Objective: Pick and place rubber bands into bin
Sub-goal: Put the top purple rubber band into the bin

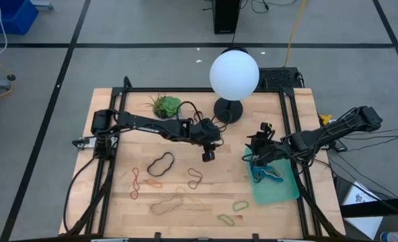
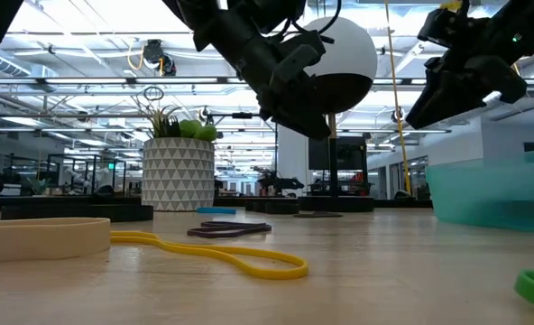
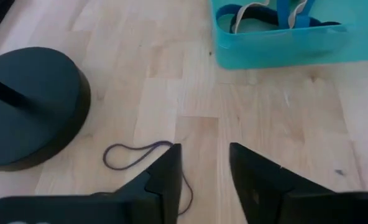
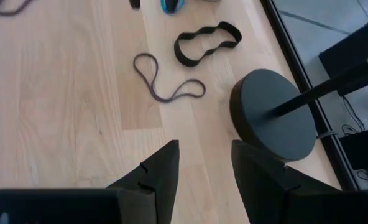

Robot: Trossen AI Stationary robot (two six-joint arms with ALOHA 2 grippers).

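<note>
- The left hand (image 1: 208, 155) is seen above the middle of the pale wooden desk (image 1: 185, 202), its two dark fingers (image 3: 165, 180) parted with bare wood in the gap; nothing is gripped.
- A thin grey-purple rubber band (image 3: 137, 155) lies flat on the desk just beside the left hand's fingers, near the round black lamp base (image 3: 28, 106).
- The right hand (image 1: 256, 153) is held over the far-left corner of the shallow translucent teal plastic bin (image 1: 283, 191); its fingers (image 4: 162, 171) are likewise apart and empty.
- The bin rests at the desk's right side; blue and tan bands (image 1: 266, 173) lie inside it.
- Other bands are scattered loose on the desk, well apart from the bin: a wide black loop (image 1: 161, 163), a red one (image 1: 135, 183), a tan one (image 1: 169, 204), and yellow-green ones (image 1: 241, 206) near the front edge.
- A white globe lamp (image 1: 234, 72) and a small green plant (image 1: 166, 105) stand at the desk's far side.
</note>
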